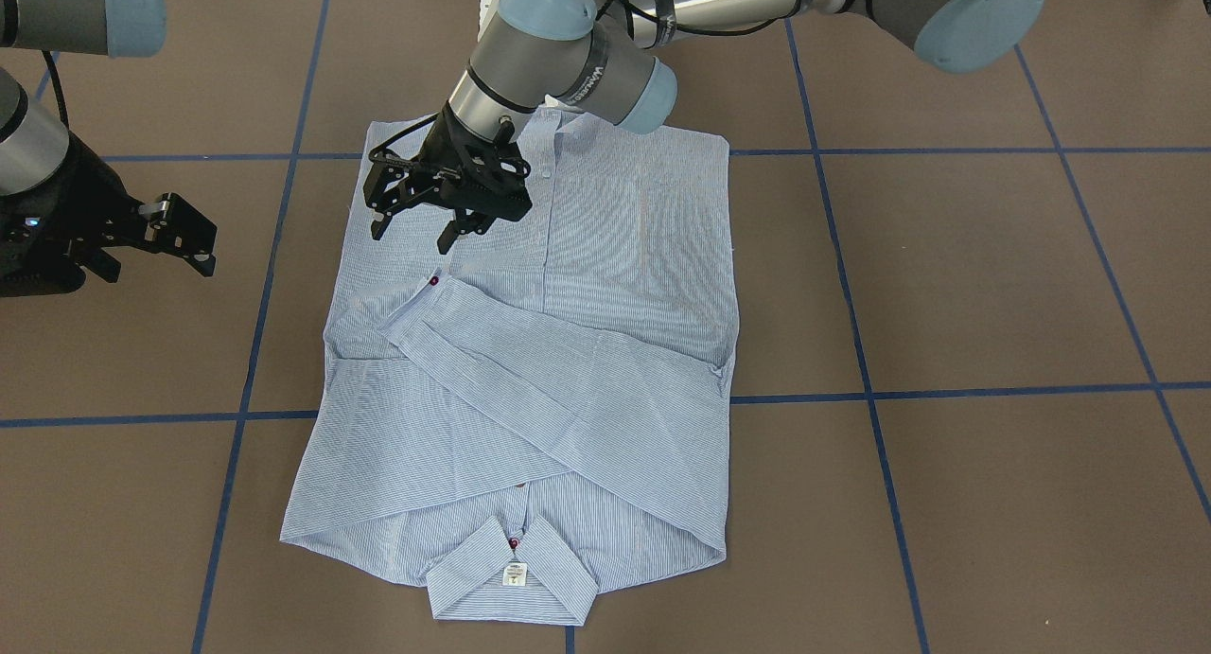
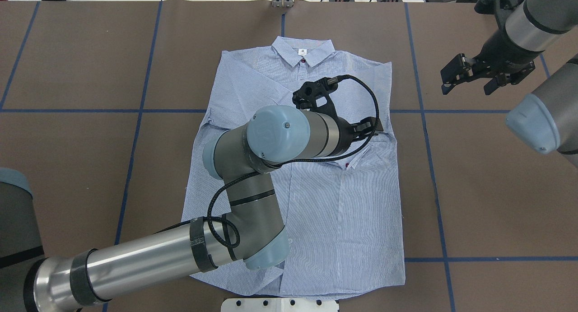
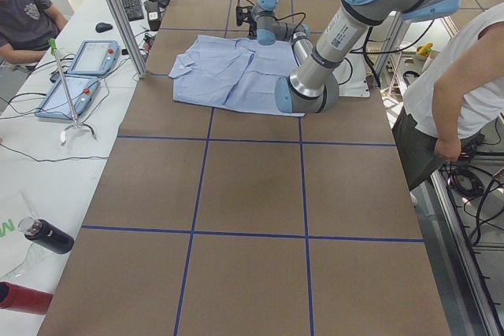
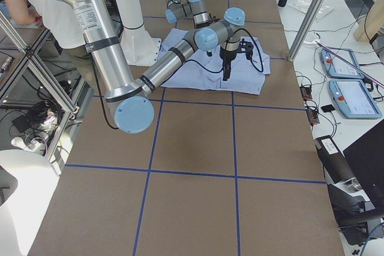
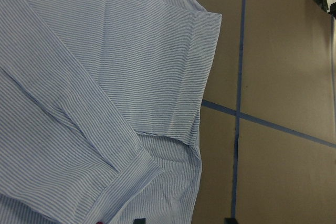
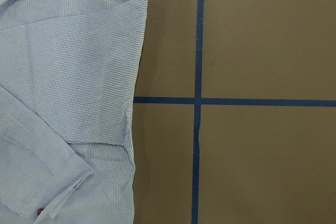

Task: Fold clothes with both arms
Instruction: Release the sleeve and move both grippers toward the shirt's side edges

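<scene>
Status: striped shirt [image 1: 615, 256] lies flat on the brown bench [image 1: 993, 275], front up, directly under the left hand [image 1: 412, 238]

Left hand hangs over the shirt's lower front with its jaws spread and nothing between them. The fingertips [image 1: 379, 231] are well above the cloth, not touching it. One sleeve [image 1: 530, 370] is folded diagonally across the chest. Its cuff [image 1: 416, 313], with a red button [image 1: 434, 281], ends just beyond the fingertips, on the side away from the robot. The collar [image 1: 516, 578] and white neck label [image 1: 514, 574] sit well past the hand, at the shirt's far end

Right hand [image 2: 467, 86] is also spread and empty. It's over bare bench, with the shirt well off to its side, toward the left arm [image 2: 253, 167]. Its wrist camera shows the shirt's edge and the cuff at frame left, and blue tape lines [image 6: 198, 100] crossing on the bench below
</scene>
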You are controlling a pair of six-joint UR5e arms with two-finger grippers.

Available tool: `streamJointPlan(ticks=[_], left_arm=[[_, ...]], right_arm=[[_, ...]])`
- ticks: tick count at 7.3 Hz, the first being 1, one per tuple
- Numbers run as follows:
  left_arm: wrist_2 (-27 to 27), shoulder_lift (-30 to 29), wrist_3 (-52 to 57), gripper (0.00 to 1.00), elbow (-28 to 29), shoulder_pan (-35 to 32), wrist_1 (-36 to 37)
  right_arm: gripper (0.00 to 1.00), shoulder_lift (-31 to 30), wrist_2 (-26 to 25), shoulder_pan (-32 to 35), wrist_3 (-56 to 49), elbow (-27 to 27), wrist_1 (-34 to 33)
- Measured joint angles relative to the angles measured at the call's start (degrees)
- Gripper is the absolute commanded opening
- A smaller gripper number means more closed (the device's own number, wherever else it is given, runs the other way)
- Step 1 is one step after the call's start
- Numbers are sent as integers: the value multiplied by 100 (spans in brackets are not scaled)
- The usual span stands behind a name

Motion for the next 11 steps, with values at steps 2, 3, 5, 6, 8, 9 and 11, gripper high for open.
streamJointPlan(ticks=[2, 3, 5, 6, 8, 9, 11], left_arm=[[-125, 502, 21, 99, -953, -152, 916], [-315, 818, 26, 99, -1405, -323, 1284], [-433, 1660, 30, 100, -2244, -547, 1516], [-373, 1981, 42, 100, -2555, -589, 1549], [-319, 2273, 73, 100, -2857, -627, 1648], [-334, 2390, 80, 100, -3008, -633, 1680], [-355, 2694, 86, 100, -3303, -643, 1663]], right_arm=[[100, -147, 102, -31, 21, 140, 9], [100, -305, 139, -135, 70, 286, 35], [100, -731, -39, -735, 1080, 526, 870], [100, -976, -343, -1203, 1847, 567, 1564], [100, -1304, -876, -2049, 2843, 654, 2294], [100, -1361, -1058, -2387, 3191, 728, 2376], [100, -1390, -1285, -2947, 3587, 833, 2412]])
